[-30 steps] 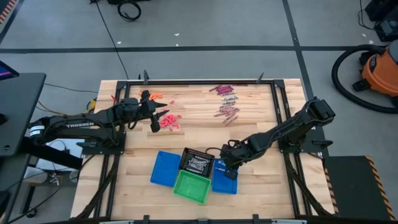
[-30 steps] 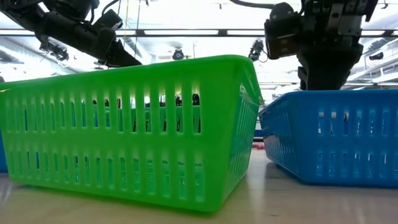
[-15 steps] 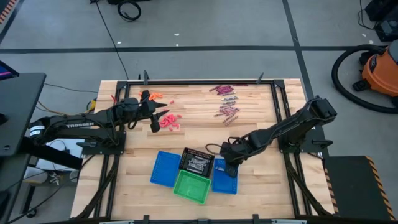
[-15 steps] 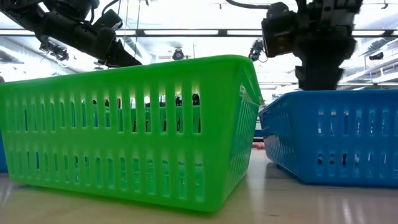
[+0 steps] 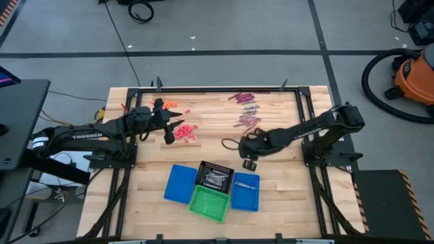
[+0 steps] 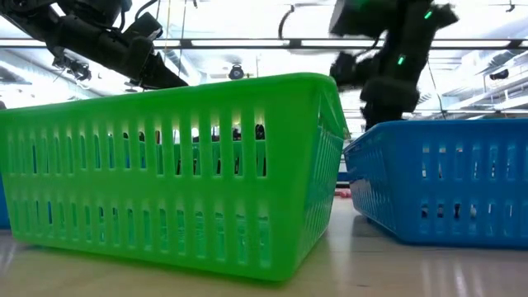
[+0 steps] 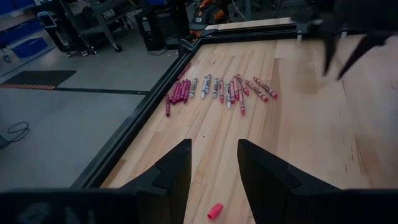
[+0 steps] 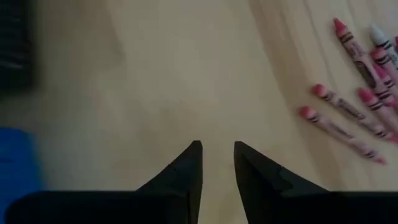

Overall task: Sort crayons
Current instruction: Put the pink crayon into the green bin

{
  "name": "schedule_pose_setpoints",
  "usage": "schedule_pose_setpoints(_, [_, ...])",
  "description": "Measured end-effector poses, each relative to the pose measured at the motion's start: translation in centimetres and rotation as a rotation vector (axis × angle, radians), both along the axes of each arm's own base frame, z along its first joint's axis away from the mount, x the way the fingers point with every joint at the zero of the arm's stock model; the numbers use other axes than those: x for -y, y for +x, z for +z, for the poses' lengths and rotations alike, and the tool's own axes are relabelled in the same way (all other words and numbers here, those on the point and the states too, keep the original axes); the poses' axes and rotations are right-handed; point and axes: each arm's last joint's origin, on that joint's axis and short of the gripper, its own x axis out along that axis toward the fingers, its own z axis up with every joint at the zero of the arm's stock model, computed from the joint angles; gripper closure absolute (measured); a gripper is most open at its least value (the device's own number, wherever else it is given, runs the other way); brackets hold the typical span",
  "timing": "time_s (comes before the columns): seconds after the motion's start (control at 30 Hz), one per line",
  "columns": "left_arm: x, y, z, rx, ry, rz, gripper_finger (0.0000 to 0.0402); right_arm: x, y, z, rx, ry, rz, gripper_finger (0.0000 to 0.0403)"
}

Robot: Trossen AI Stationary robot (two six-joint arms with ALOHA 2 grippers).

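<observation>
Maroon and silvery-grey crayons [image 5: 247,116] lie in loose rows on the table's far right part; they also show in the left wrist view [image 7: 214,90] and the right wrist view [image 8: 354,115]. A pile of reddish-pink eraser caps lies at the far left. My right gripper [image 5: 247,150] hovers open and empty over bare wood, just near of the maroon crayons [image 8: 217,155]. My left gripper [image 5: 169,130] hangs open and empty beside the pink pile [image 7: 214,165]. A few crayons lie in the right blue basket [image 5: 245,192] and in the black basket [image 5: 215,177].
Four mesh baskets stand close together near the front edge: a blue one [image 5: 180,184], the black one, a green one [image 5: 209,203] and the right blue one. The low view shows the green [image 6: 173,165] and blue [image 6: 445,181] basket walls. A few orange eraser caps lie at the far left.
My right gripper has gone from above the right blue basket toward the table's far edge, up to the maroon crayons. The left arm has kept still.
</observation>
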Motion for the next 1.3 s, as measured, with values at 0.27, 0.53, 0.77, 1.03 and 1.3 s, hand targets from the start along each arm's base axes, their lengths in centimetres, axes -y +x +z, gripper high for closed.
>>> schedule_pose_setpoints(0.27, [0.0,0.0,0.0,0.0,0.0,0.0,0.026,5.6,-0.1,-1.4,-0.175,-0.03,0.144,0.0259])
schedule_pose_setpoints(0.53, [0.0,0.0,0.0,0.0,0.0,0.0,0.026,10.1,-1.2,-1.5,-0.268,-0.049,0.24,0.0239])
schedule_pose_setpoints(0.77, [0.0,0.0,0.0,-0.002,0.004,-0.001,0.026,12.7,-1.9,-1.5,-0.256,0.006,0.315,0.0245])
schedule_pose_setpoints(1.03, [0.0,0.0,0.0,-0.001,0.004,-0.001,0.026,14.4,-1.9,-3.0,-0.26,0.051,0.346,0.0245])
schedule_pose_setpoints(1.3, [0.0,0.0,0.1,0.004,0.01,-0.002,0.026,14.5,-1.8,-5.0,-0.351,0.09,0.359,0.0253])
